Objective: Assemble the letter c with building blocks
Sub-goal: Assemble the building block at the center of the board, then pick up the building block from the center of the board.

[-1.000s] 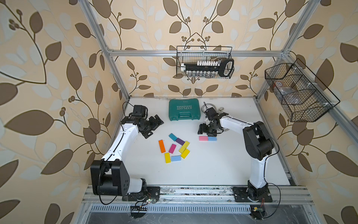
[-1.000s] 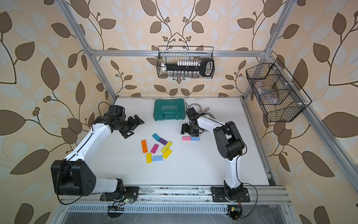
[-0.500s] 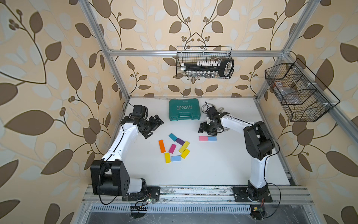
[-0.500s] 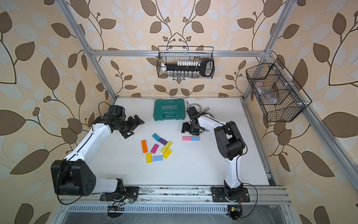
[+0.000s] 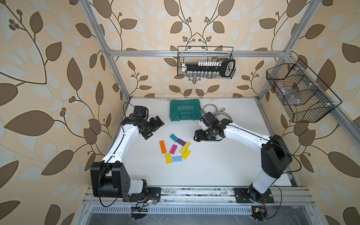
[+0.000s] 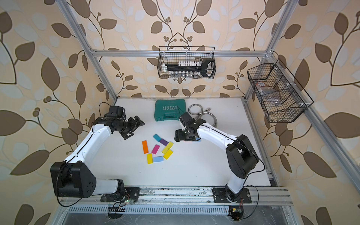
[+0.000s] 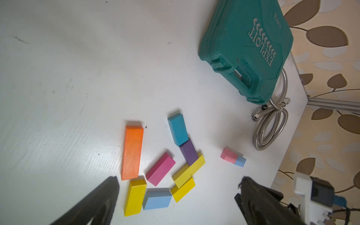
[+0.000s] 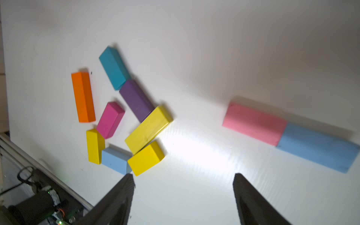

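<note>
Both spread wide and empty: right claw (image 8: 183, 175) angled above the pink block (image 8: 253, 123), left claw (image 7: 179, 178) aloft.

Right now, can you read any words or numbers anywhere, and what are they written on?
"EXPLOIT", with a row of arrow marks alongside: on the lid of the green tool case.
A line of small print near the lid's corner: too blurred to read surely.
The building blocks: no writing.

Seeing an orange block (image 7: 132, 153), a teal block (image 7: 177, 129), a purple block (image 7: 188, 151) and a magenta block (image 7: 160, 169); showing brown leaves on beige wallpaper (image 5: 58, 78).
</note>
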Controlling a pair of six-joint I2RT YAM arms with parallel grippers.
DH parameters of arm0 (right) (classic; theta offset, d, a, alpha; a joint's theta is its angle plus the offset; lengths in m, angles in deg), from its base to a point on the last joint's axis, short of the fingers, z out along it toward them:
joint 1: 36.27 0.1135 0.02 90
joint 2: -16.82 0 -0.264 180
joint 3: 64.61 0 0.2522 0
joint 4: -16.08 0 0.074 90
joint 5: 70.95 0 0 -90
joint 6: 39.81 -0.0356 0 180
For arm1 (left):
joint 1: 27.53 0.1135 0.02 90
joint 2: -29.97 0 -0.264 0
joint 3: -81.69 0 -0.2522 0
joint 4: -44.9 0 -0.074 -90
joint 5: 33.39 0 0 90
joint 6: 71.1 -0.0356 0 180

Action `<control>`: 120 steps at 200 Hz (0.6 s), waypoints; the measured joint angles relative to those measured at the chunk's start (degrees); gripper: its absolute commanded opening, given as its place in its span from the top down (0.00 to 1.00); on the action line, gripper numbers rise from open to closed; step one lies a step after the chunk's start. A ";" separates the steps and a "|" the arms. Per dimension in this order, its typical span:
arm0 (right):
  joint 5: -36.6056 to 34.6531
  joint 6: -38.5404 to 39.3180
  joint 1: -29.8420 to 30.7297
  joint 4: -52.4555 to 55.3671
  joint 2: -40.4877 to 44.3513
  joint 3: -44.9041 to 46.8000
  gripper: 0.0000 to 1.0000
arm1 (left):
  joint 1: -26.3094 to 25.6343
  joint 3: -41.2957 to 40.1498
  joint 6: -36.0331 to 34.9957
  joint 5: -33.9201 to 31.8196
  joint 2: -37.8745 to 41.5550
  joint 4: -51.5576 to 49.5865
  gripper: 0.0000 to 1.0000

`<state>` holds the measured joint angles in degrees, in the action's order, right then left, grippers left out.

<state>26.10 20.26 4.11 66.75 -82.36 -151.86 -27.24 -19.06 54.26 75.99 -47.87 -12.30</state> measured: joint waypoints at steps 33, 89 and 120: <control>-3.89 -0.98 7.52 3.04 -4.87 -3.06 0.21 | 2.86 1.18 -1.16 -0.11 0.00 -1.42 0.01; -10.67 -12.76 9.64 7.30 -17.20 -16.35 0.21 | 4.63 1.73 -1.99 -0.33 0.00 -1.40 0.01; -12.83 -18.78 11.91 11.41 -24.09 -24.83 0.21 | 4.66 1.70 -1.97 -0.17 0.00 -1.36 0.01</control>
<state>13.27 1.48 16.02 78.16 -106.44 -176.69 -22.58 -17.35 52.29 75.81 -47.87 -13.65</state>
